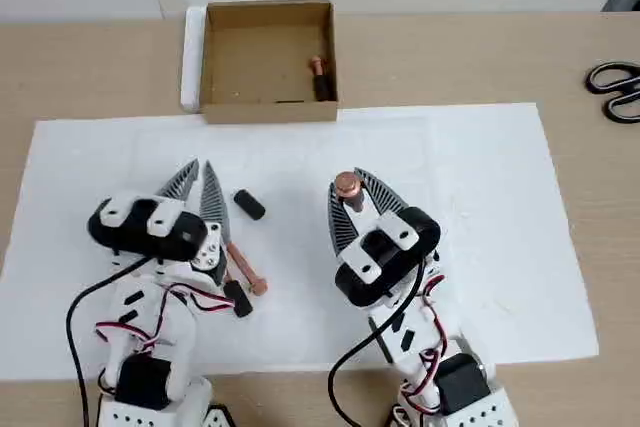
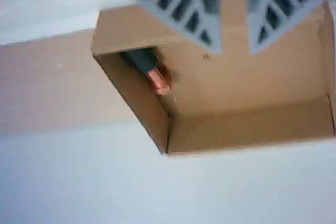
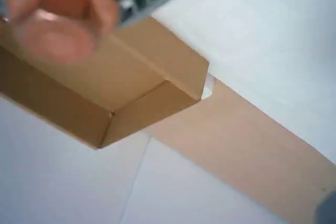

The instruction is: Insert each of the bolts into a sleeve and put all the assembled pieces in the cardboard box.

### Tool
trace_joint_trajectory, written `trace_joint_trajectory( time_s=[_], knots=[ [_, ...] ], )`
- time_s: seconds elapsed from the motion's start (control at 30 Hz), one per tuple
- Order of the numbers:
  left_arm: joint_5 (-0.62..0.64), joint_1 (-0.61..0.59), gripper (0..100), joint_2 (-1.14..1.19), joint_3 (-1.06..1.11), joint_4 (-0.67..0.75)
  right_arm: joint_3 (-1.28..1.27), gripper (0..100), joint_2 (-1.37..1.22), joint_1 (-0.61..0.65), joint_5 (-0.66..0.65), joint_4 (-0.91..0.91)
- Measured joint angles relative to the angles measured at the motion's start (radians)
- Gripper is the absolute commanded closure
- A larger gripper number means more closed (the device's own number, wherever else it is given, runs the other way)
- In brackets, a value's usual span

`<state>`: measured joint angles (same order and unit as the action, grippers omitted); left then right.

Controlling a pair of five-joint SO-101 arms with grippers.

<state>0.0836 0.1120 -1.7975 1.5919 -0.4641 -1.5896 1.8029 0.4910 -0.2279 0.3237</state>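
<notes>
Your scissors [image 1: 615, 90] are cut off at the high view's right edge. The bolt [image 3: 55, 22] before the right wrist camera is blurred.

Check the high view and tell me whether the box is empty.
No, an assembled piece lies inside the box, against its right wall.

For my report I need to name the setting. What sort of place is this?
Probably a lab or hobby workbench for robot practice: a wooden table under a white paper sheet, scissors at its edge, and the right claw holding a bolt.
</notes>
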Motion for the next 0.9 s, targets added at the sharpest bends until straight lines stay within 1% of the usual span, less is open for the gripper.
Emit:
trace_joint_trajectory(
  time_s=[0.13,0.2,0.33,0.47,0.6,0.73,0.9],
  knots=[
    [0.015,0.000,99,-0.006,0.080,0.006,0.000,99.5,0.000,-0.061,0.000,0.000],
    [0.018,0.000,99,-0.008,0.084,0.006,0.002,99.5,0.000,-0.094,0.000,0.006],
    [0.018,-0.038,99,-0.008,0.094,0.003,0.061,99.5,-0.037,-0.130,0.000,0.120],
    [0.021,-0.155,99,-0.008,0.094,-0.068,0.176,99.5,-0.132,-0.129,0.021,0.226],
    [0.023,-0.241,99,-0.008,0.094,-0.150,0.322,99.5,-0.258,-0.132,0.097,0.233],
    [0.025,-0.252,99,-0.008,0.094,-0.252,0.391,99.5,-0.390,-0.132,0.149,0.233],
    [0.023,-0.253,99,-0.008,0.094,-0.313,0.468,99.5,-0.503,-0.132,0.218,0.232]
  ],
)
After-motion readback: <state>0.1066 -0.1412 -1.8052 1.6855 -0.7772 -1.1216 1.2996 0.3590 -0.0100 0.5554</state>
